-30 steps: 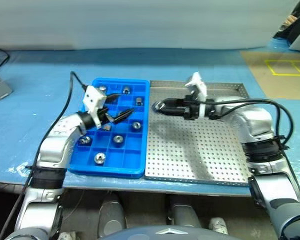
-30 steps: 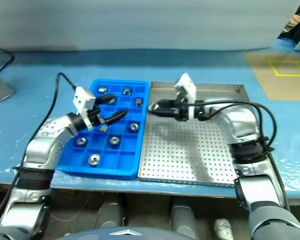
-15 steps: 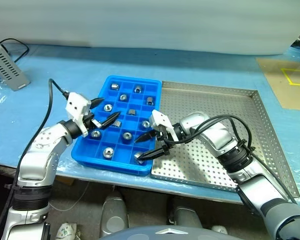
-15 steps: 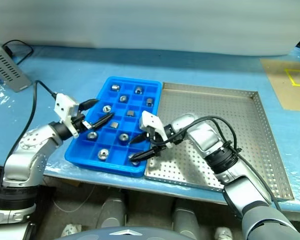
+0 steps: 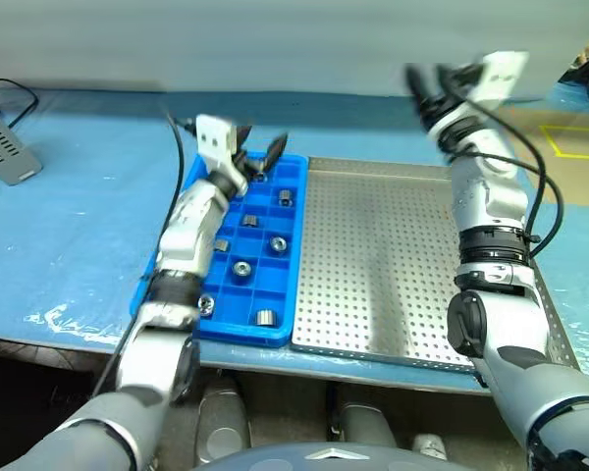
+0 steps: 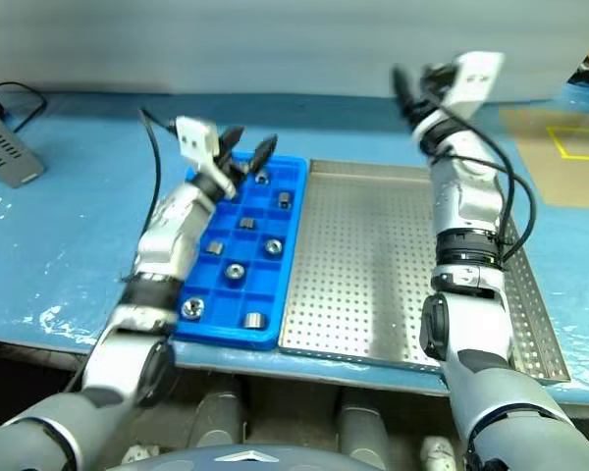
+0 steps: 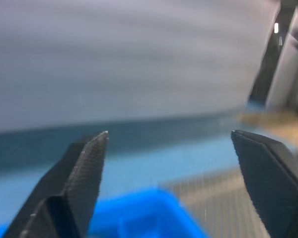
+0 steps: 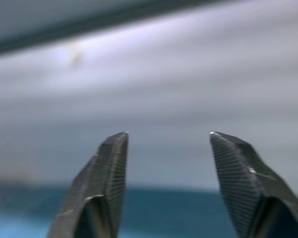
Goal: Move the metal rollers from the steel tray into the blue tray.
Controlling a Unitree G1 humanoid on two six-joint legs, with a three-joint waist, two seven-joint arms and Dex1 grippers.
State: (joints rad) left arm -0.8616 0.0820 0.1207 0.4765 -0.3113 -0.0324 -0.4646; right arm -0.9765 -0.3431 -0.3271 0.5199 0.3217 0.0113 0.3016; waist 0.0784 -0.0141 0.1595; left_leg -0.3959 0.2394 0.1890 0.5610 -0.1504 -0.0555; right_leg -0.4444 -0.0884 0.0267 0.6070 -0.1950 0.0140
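A blue-covered table [image 5: 69,245] carries the steel tray [image 5: 393,265], a flat perforated sheet with a low raised rim. The blue tray [image 5: 201,329], a moulded plastic grid of square compartments, is set against its left edge. Ring-shaped metal rollers [image 5: 242,268] are seated in separate compartments. The left gripper [image 5: 258,157] is raised over the blue tray's far end, fingers apart and empty. The right gripper [image 8: 166,141] is raised high, fingers parted and empty.

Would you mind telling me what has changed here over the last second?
Both arms have lifted away. The right gripper, which reached low over the blue tray's near corner half a second ago, is now raised high beyond the steel tray, open and empty. The left gripper rose from mid-tray to above the blue tray's far edge, also open. One metal roller now lies in the blue tray's near right corner compartment, and the others stay in theirs; the steel tray stays bare.
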